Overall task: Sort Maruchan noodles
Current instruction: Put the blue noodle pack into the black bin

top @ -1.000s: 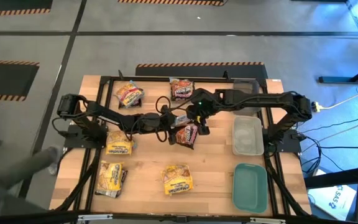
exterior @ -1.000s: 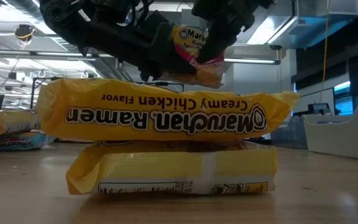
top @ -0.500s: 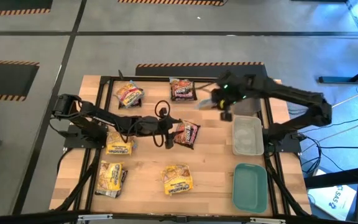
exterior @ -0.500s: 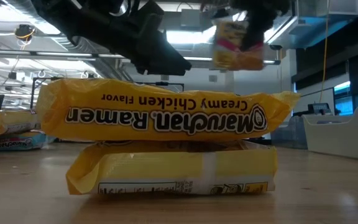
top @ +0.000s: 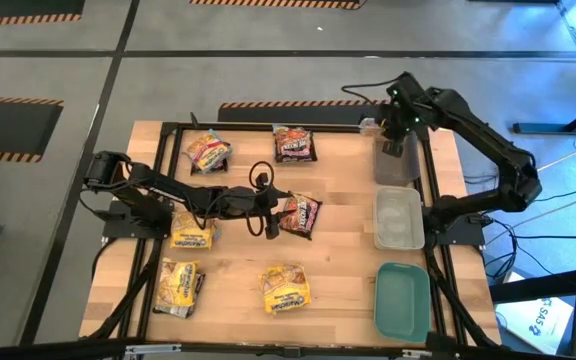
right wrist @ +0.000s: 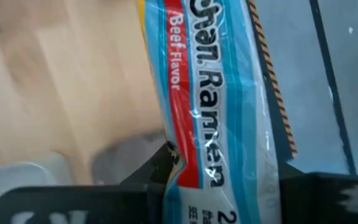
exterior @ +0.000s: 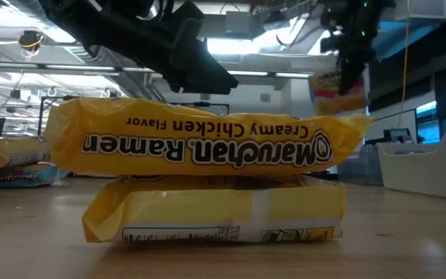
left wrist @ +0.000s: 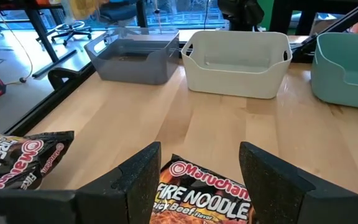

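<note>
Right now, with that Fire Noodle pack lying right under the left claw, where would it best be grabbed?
Probably from straight above, pinching across the near short end. The Fire Noodle pack lies flat on the table, label up, and the left gripper hangs over that end with its fingers spread to either side. Being flat and crinkly, it offers no tall side, so the edge is likely the best bite.
</note>
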